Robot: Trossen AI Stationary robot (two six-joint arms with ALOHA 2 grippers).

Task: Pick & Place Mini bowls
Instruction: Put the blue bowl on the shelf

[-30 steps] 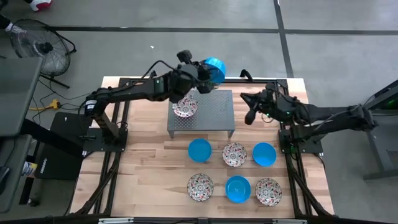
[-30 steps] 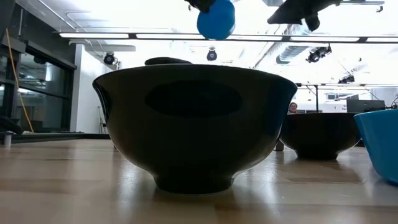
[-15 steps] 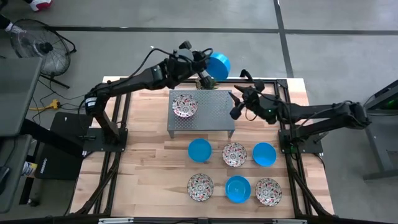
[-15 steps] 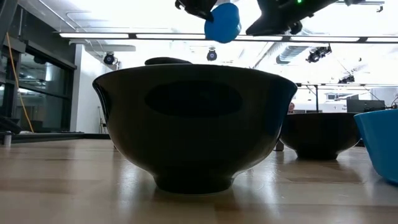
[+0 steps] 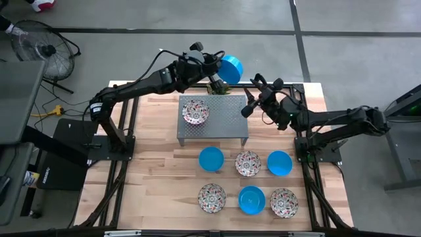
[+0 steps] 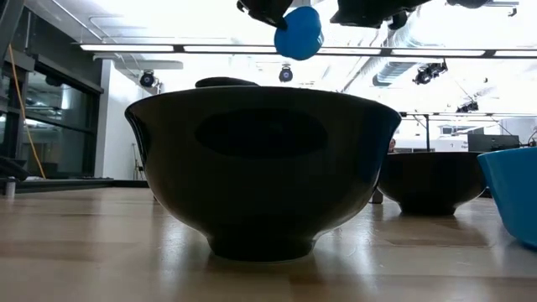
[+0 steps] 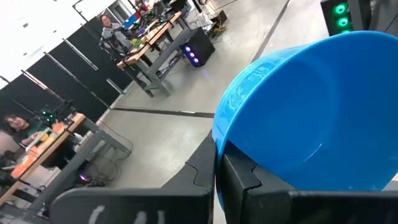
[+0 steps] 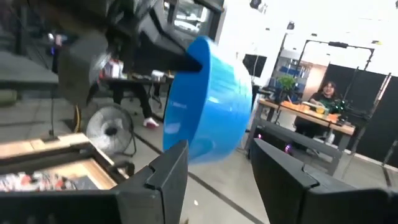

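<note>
My left gripper (image 5: 217, 76) is shut on a plain blue mini bowl (image 5: 230, 69), held high over the table's far edge beside a grey perforated stand (image 5: 227, 122). The bowl is tipped on its side (image 8: 208, 99). A floral mini bowl (image 5: 195, 112) rests base-down on the stand. My right gripper (image 5: 252, 99) hovers open just right of the stand, pointing at the held bowl (image 6: 298, 33); its fingers (image 8: 165, 180) stand short of the bowl. Several more mini bowls, blue (image 5: 211, 158) and floral (image 5: 248, 163), sit on the wood nearer the front. My left gripper holds the blue bowl by its rim (image 7: 219, 144), which runs down into the gap between the two fingers (image 7: 245, 183), so one finger lies on the inner wall and one on the outer. The fingers come nearly level from the table's left. The bowl is lifted clear and tipped on its side.
Two rows of bowls fill the near right of the table: blue (image 5: 279, 162), floral (image 5: 212, 197), blue (image 5: 251, 199), then floral (image 5: 283, 202), blue, floral. One bowl (image 6: 263, 168) looms right before the low camera. Bare wood lies at the table's left (image 5: 158, 164).
My left gripper has stayed with the blue bowl over the table's far edge, shifting only slightly, uncovering the floral bowl on the stand. My right gripper has moved left toward the held bowl, tipped upward, and opened.
</note>
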